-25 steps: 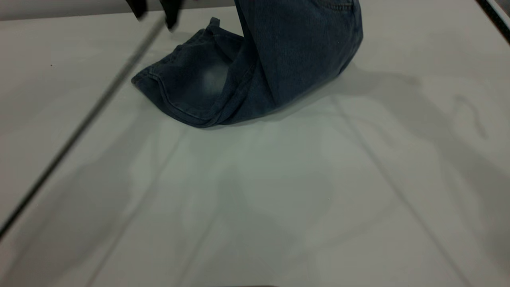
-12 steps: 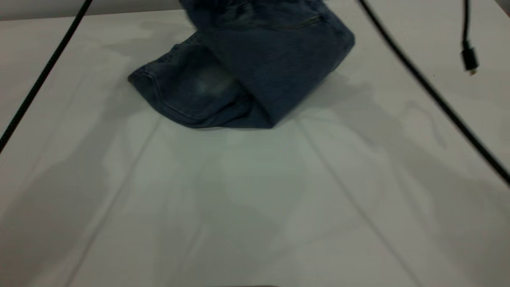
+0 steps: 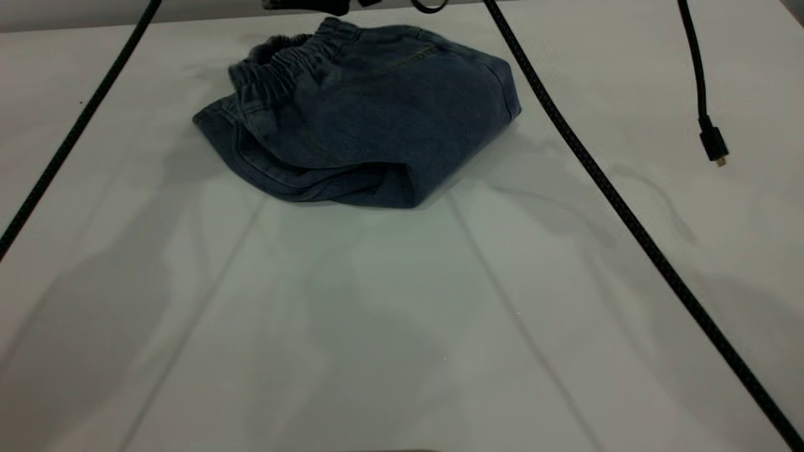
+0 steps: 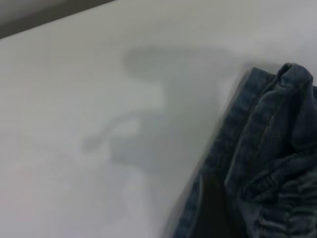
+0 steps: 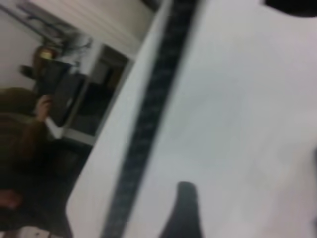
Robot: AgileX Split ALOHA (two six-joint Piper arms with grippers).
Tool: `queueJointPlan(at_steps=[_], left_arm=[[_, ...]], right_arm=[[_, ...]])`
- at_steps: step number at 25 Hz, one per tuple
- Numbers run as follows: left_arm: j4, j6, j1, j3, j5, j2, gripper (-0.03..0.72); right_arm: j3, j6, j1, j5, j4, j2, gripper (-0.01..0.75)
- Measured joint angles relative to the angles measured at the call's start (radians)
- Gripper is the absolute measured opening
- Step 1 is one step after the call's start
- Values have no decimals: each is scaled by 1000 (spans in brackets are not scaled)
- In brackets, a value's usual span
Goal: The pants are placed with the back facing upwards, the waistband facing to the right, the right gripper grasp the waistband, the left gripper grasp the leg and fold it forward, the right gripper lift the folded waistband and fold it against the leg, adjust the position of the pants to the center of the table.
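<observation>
Dropped flat since the earlier frame: pants (image 3: 370,125), lying crosswise by the tabletop (image 3: 402,314) far edge, center pending; grippers' state: left cannot tell, right opening.

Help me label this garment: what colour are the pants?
Dark blue denim pants, clearest in the exterior view.

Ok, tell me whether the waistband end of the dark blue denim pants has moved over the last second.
Yes. The elastic waistband of the dark blue denim pants has dropped from above the frame and swung left, now lying on the leg hem on the white table.
</observation>
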Motion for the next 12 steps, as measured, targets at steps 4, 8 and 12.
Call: queueJointPlan(at_steps=[4, 8, 12], left_arm=[[-21, 40, 0, 0, 0, 0, 456], [-142, 157, -1, 0, 0, 0, 456], [-233, 290, -27, 0, 0, 0, 456]], right_arm=[[0, 14, -25, 31, -58, 0, 633], [0, 130, -98, 34, -298, -14, 596], [0, 324, -178, 30, -625, -72, 568]])
